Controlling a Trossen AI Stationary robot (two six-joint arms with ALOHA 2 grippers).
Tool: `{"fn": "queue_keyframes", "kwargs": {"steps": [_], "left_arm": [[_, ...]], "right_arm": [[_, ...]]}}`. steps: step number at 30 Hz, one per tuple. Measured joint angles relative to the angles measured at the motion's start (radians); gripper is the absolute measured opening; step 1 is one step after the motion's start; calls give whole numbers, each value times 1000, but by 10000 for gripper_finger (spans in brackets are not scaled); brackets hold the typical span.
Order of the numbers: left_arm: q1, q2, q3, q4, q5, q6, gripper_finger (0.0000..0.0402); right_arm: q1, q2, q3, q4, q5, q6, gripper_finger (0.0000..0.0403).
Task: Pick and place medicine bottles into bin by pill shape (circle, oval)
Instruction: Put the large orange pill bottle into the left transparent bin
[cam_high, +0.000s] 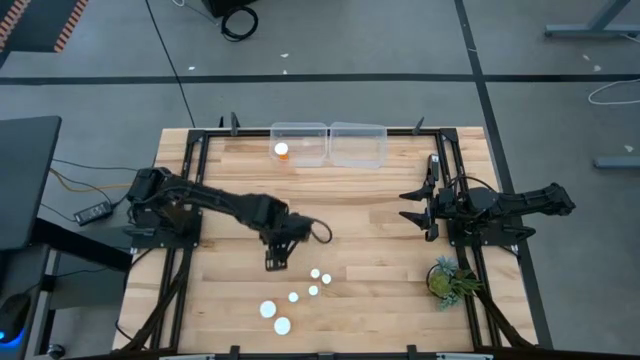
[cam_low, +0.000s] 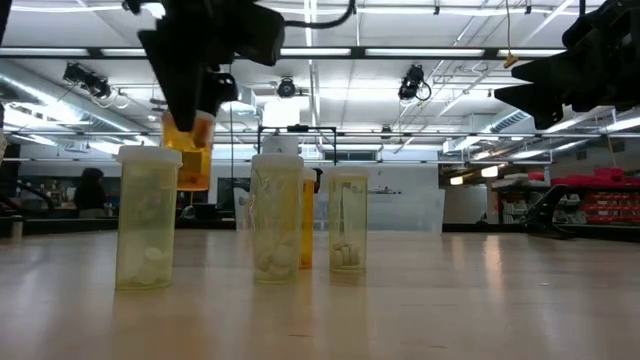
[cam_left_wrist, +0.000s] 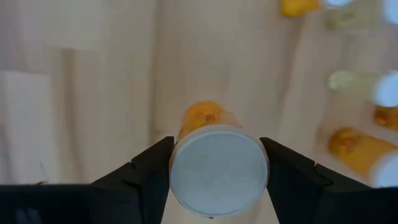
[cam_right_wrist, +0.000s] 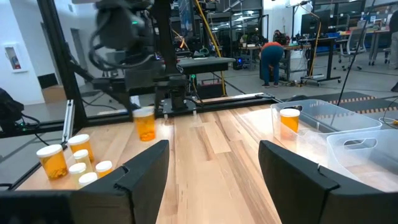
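My left gripper (cam_high: 277, 258) hangs over the table's middle, shut on an orange medicine bottle (cam_low: 190, 150) with a white cap (cam_left_wrist: 217, 171). Several more white-capped bottles (cam_high: 313, 291) stand on their bases near the front edge, just right of that gripper; the low view shows them upright (cam_low: 277, 215). Another bottle (cam_high: 282, 150) stands inside the left of two clear bins (cam_high: 299, 143) at the far edge. My right gripper (cam_right_wrist: 214, 168) waits open at the table's right side, level, with nothing between its fingers. My left gripper pinches the bottle's white cap by its round side (cam_left_wrist: 177, 168) between its two fingers (cam_left_wrist: 149, 174). The fingers come from above, pointing down. The orange body (cam_left_wrist: 205, 115) hangs upright below them, lifted clear of the table.
The second clear bin (cam_high: 358, 143) stands beside the first at the far edge. A small green plant (cam_high: 450, 280) sits at the right front, near the right arm's base. Bare wood lies between the standing bottles and the bins. A black frame (cam_high: 200, 135) rims the table.
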Motion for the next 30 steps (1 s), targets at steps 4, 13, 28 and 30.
{"fn": "queue_keyframes", "kwargs": {"steps": [4, 13, 28, 30], "left_arm": [[76, 0, 0, 6, -63, 97, 225], [235, 0, 0, 115, -254, 332, 226], [431, 0, 0, 394, -351, 568, 229], [453, 0, 0, 428, -357, 585, 229]], "right_arm": [[0, 0, 0, 0, 0, 0, 255], [0, 0, 0, 0, 0, 0, 255], [0, 0, 0, 0, 0, 0, 255], [0, 0, 0, 0, 0, 0, 255]]}}
